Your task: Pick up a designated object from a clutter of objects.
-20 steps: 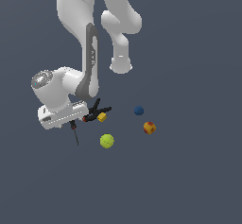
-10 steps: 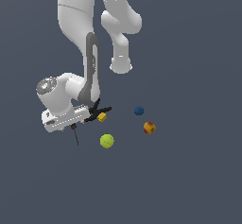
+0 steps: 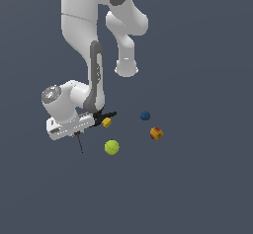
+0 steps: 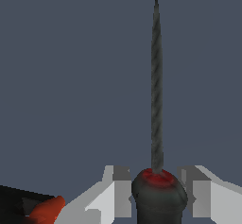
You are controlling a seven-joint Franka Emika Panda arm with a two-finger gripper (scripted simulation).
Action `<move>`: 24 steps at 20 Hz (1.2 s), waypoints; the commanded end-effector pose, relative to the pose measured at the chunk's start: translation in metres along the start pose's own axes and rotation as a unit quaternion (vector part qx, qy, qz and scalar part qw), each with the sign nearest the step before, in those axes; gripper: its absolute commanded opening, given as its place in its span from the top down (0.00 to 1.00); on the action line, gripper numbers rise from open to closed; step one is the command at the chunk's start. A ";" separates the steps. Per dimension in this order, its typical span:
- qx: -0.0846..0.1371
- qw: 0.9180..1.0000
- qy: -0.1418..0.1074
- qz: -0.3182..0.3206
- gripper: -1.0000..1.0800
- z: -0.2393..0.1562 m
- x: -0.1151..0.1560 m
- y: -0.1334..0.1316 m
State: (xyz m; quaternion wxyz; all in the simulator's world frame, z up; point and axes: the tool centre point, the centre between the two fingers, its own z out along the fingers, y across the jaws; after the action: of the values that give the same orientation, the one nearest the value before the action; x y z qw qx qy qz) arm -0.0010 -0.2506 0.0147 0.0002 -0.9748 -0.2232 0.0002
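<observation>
The white Panda arm (image 3: 81, 35) bends down over a plain dark grey-blue surface (image 3: 197, 188), its gripper (image 3: 77, 133) low at the exterior view's left. In the wrist view the two pale fingers (image 4: 116, 190) press against either side of the screwdriver (image 4: 156, 124), clamped on its handle. That handle is black and rounded with a red ring at the end where the shaft begins; the shaft is thin, dark grey metal, tapering to a point. In the exterior view the shaft lies flat on the surface, sticking out from under the gripper.

Just beside the gripper lies the black spring clamp (image 3: 104, 115) with an orange tip, and a small yellow cube (image 3: 106, 122) touches it. The yellow-green tennis ball (image 3: 112, 147) sits near the screwdriver's tip; the red-orange ball (image 3: 156, 133) and dark blue ball (image 3: 145, 115) lie farther towards the exterior view's right. No writing is legible anywhere.
</observation>
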 end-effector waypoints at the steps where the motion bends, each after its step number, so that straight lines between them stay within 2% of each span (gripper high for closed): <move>1: 0.000 1.000 0.000 0.000 1.00 0.000 0.000 0.000; 14: 0.000 1.000 0.000 0.000 1.00 -0.007 0.003 -0.006; 24: 0.000 1.000 0.000 0.000 1.00 -0.055 0.021 -0.046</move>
State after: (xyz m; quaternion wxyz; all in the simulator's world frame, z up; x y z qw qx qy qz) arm -0.0020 -0.2093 0.0593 0.0004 -0.9748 -0.2229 0.0007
